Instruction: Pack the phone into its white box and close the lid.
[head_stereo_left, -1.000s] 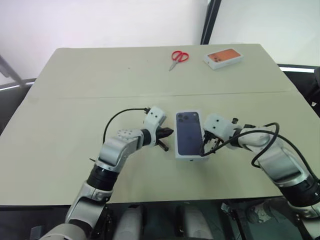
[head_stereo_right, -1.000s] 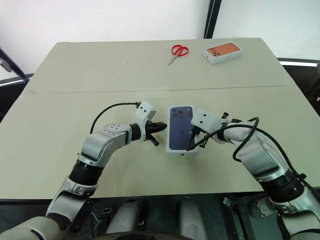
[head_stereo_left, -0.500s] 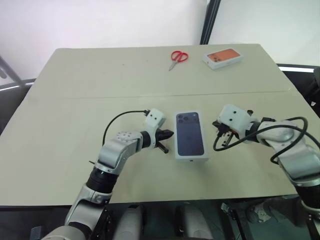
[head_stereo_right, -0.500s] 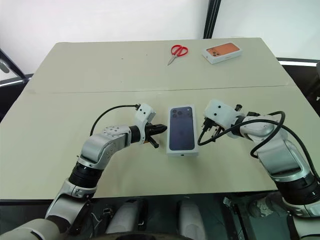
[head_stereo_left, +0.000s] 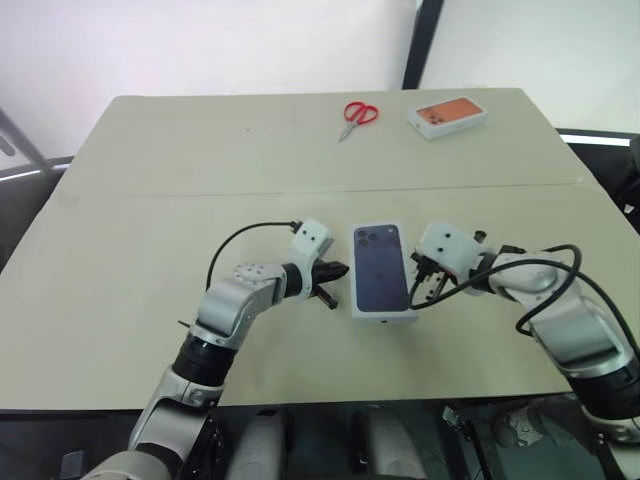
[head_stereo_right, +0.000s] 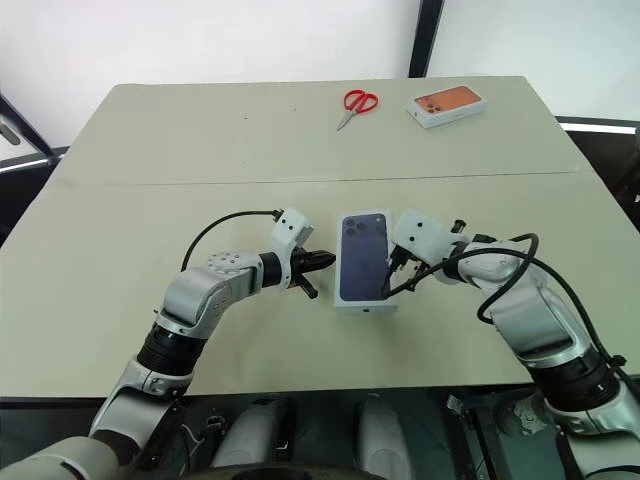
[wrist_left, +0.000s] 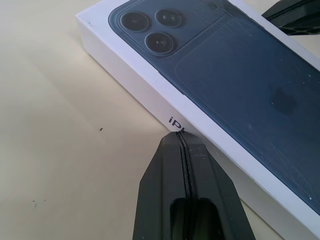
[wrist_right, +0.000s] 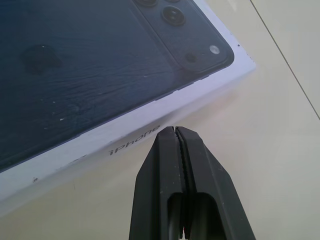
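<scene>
Two shut grippers flank your lid (head_stereo_left: 381, 270) at centre frame in the left eye view, its long axis running top to bottom.

Left wrist view: left gripper (wrist_left: 180, 136), fingers pressed together, touches its side.

Right wrist view: right gripper (wrist_right: 175, 130), also closed, sits just beside the opposite side.

Right pincer (wrist_right: 176, 131) closed — tips just beside the lid (wrist_right: 100, 75) — its printed side wall

White lid (head_stereo_left: 382, 270) at centre frame, a dark blue phone printed across its top, grey lettering along its side. Pale beige counter (head_stereo_left: 150, 200) all round. Red-handled scissors (head_stereo_left: 356, 116) upper centre; beside them a white box with an orange top (head_stereo_left: 447, 115). Both sets of jaws black.
</scene>
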